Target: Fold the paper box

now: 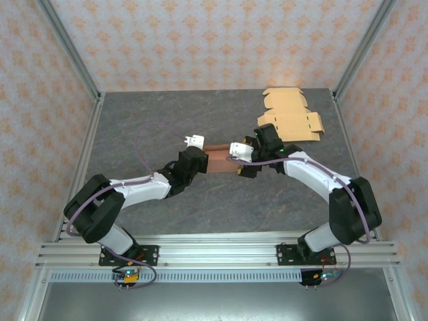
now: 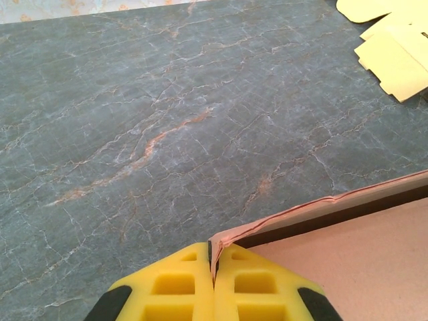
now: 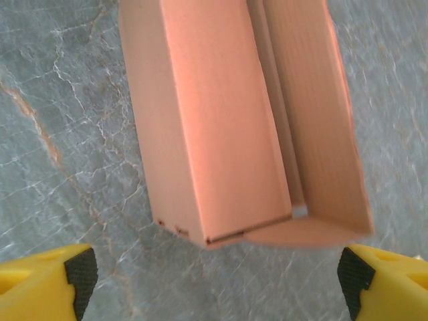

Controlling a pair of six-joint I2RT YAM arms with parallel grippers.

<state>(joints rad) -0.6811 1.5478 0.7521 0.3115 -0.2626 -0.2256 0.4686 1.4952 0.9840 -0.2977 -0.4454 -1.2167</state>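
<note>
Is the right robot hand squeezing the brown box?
No. The right gripper is wide open, its yellow fingers apart from the box.

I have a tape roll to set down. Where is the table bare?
Bare: far left of the table, from its left edge to the box; the near middle, between the left arm and right arm. Crowded: the far right corner, with flat cardboard sheets.

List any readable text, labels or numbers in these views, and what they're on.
None readable.
The paper box is plain brown card, the flat box blanks are unprinted, and the marbled tabletop bears no marks.
Connectors at the arm bases are too small to tell.
</note>
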